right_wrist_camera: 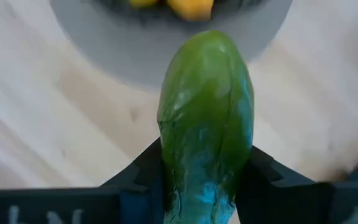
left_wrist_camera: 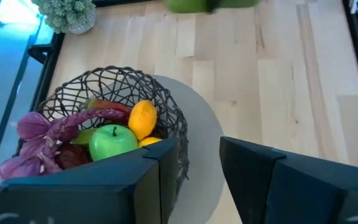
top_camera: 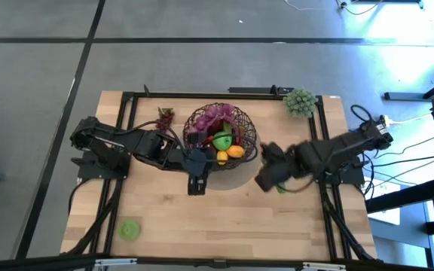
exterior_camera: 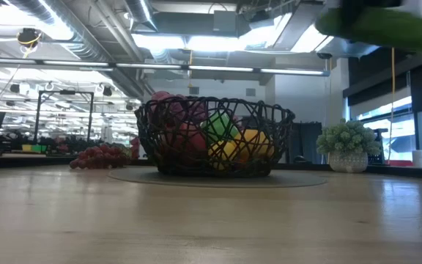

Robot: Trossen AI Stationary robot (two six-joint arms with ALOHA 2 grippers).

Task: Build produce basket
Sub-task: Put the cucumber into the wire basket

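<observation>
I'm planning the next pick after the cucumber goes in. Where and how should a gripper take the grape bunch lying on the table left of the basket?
Probably from straight above, fingers closing across the middle of the grape bunch. It lies low and flat on the table, apart from the basket, so its sides look open. The left gripper is nearer.

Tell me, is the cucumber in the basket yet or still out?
Out: the right tool holds the cucumber short of the basket.

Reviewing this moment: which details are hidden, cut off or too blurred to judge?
- Cucumber: low view crops it at the top edge; its rear end is hidden by the right pincer.
- Left pincer: its finger bases lie beyond the left wrist view's bottom edge.
- Basket: lower produce is masked by the mesh and upper fruit.
</observation>
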